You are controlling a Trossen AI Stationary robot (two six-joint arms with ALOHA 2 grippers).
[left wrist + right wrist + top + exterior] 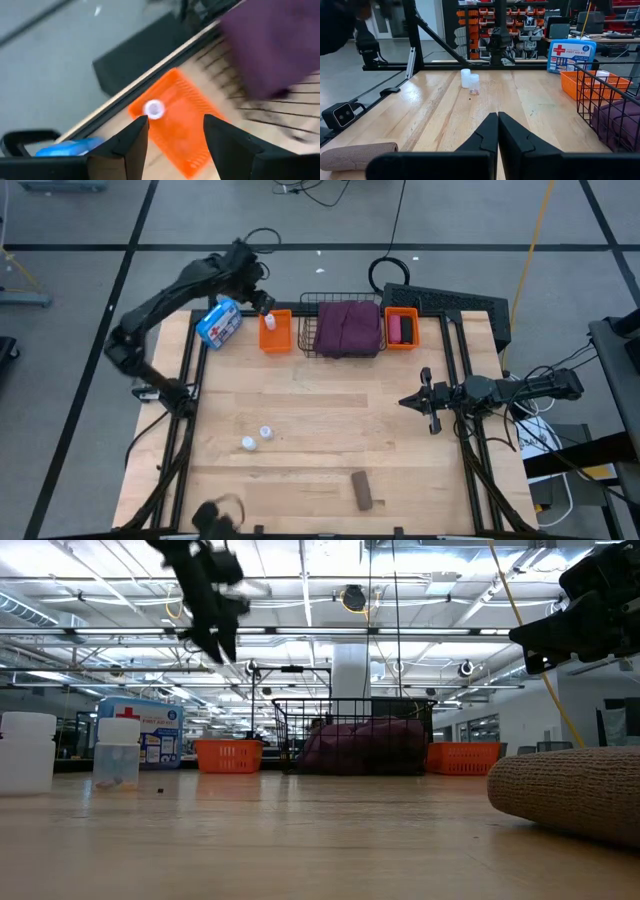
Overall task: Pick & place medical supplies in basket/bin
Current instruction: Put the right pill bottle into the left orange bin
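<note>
My left gripper hangs open above the left orange bin, high over it in the low view. One white vial is in that bin, apart from the fingers. The maroon cloth fills the black wire basket. Pink and black rolls lie in the right orange bin. Two more vials stand upright on the table, and the brown roll lies near the near edge. My right gripper is shut and hovers over the table's right part.
The blue-and-white pouch with a red cross lies just left of the left orange bin. A black keyboard-like slab sits behind the right bin. Bare wood spreads between the bins and the standing vials.
</note>
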